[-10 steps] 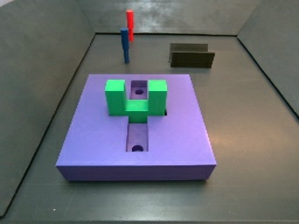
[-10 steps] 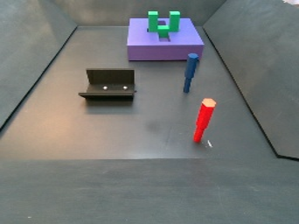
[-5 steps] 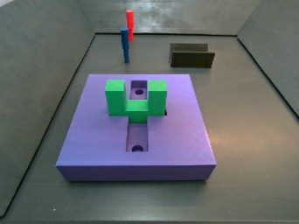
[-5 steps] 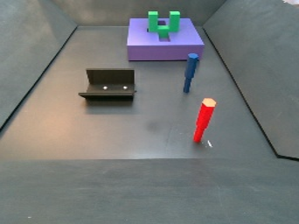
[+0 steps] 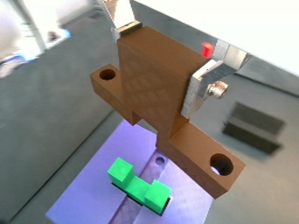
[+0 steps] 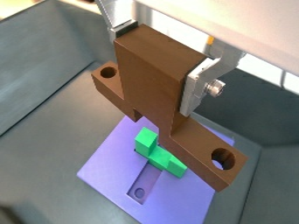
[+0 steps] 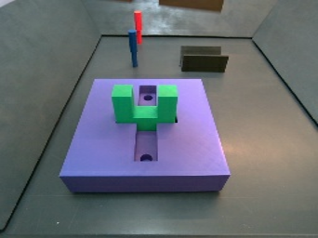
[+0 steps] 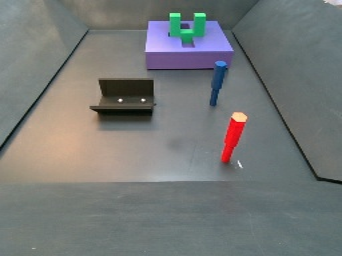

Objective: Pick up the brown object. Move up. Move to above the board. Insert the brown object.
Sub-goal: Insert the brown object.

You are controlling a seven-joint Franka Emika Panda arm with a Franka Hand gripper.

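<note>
In both wrist views my gripper (image 5: 163, 52) (image 6: 163, 54) is shut on the brown object (image 5: 152, 83) (image 6: 146, 83). Its silver fingers (image 5: 204, 80) (image 6: 198, 80) clamp the raised block, and the bar with round end holes lies crosswise below. The object hangs high above the board (image 5: 103, 188) (image 6: 111, 164), a purple block with a lengthwise groove and a green U-shaped bracket (image 5: 138, 182) (image 6: 158, 153). In a side view only a brown sliver of the object (image 7: 195, 4) shows at the top edge, beyond the board (image 7: 112, 139). The gripper is out of frame in both side views.
The dark fixture (image 7: 204, 59) (image 8: 124, 97) stands on the grey floor away from the board (image 8: 167, 50). A blue peg (image 7: 132, 48) (image 8: 217, 83) and a red peg (image 7: 138, 26) (image 8: 234, 138) stand upright near it. Grey walls enclose the floor.
A brown edge of the held object has come into a side view at its top edge. The board, pegs and fixture have not moved.
</note>
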